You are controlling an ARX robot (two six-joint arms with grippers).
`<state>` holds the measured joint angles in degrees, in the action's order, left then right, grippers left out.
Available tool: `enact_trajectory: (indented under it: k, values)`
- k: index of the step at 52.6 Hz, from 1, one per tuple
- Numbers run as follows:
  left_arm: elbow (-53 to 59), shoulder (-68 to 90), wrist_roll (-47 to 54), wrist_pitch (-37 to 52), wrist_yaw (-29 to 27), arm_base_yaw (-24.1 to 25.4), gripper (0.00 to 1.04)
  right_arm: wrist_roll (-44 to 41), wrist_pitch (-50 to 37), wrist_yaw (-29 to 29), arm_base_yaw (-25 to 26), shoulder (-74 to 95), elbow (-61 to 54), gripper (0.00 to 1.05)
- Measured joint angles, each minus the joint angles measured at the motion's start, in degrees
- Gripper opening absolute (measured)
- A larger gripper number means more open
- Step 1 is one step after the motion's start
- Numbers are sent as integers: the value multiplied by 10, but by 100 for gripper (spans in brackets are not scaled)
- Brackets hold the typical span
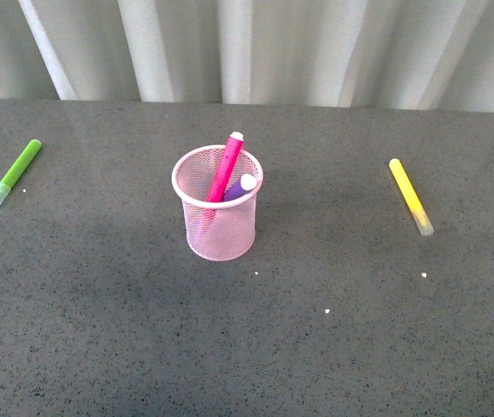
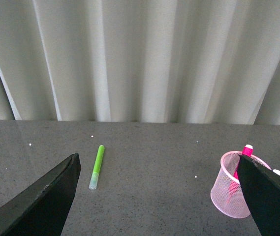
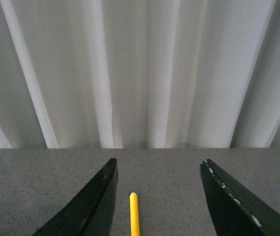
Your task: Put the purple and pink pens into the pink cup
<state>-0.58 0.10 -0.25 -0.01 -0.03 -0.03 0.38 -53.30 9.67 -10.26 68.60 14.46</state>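
The pink cup [image 1: 218,215] stands upright in the middle of the grey table. The magenta-pink pen [image 1: 226,165] leans inside it with its end sticking above the rim. The purple pen [image 1: 243,186] is also inside, its end just above the rim. Neither gripper shows in the front view. In the left wrist view the cup [image 2: 228,189] with the pink pen [image 2: 244,155] sits beside one finger of my open, empty left gripper [image 2: 157,164]. My right gripper [image 3: 159,164] is open and empty, high over the table.
A lime-green marker [image 1: 12,175] lies at the far left of the table and shows in the left wrist view [image 2: 97,166]. A yellow marker [image 1: 410,195] lies at the right and shows between the right fingers [image 3: 134,214]. A white curtain [image 1: 247,48] hangs behind the table.
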Motion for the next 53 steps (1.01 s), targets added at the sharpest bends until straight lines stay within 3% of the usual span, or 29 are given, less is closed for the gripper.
enact_trajectory:
  k: [5,12,21,24,29,53]
  values:
    - [0,0,0,0,0,0,98,-1,9,-12,15,-36,-25,36]
    - [0,0,0,0,0,0,98,-2,37,-36,36,-104,-65,4]
    - [0,0,0,0,0,0,98,-3,75,-50,54,-169,-95,3]
    - [0,0,0,0,0,0,98,-4,51,-91,82,-175,-114,3]
    - [0,0,0,0,0,0,98,-3,80,-94,100,-206,-128,3]
    - [0,0,0,0,0,0,98,-4,228,-96,101,-377,-131,3]
